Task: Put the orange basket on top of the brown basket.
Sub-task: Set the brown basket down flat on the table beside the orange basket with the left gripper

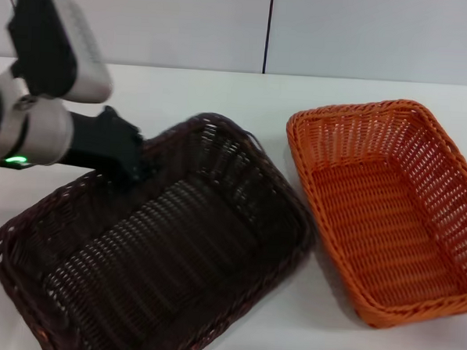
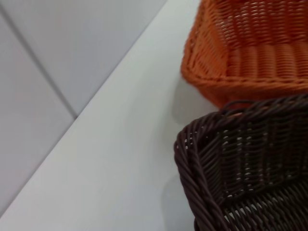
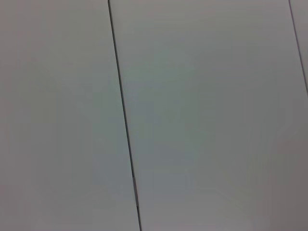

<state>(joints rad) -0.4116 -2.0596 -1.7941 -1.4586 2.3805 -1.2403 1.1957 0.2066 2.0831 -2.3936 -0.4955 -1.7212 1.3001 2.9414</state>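
White table (image 1: 222, 92), perhaps panelled wall (image 1: 343, 32)

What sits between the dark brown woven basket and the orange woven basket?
Nothing: only a narrow strip of bare white table separates the dark brown woven basket from the orange woven basket, seen in head view.

The left arm (image 1: 28, 129) shows a rounded, light grey-white shell with a smooth surface. A black block capped by a pale grey rounded housing (image 1: 57, 36) sits above it. A small green light (image 1: 16, 160) glows on the shell's underside. The left gripper (image 1: 132, 170) continues from it as a matte black, angular body.
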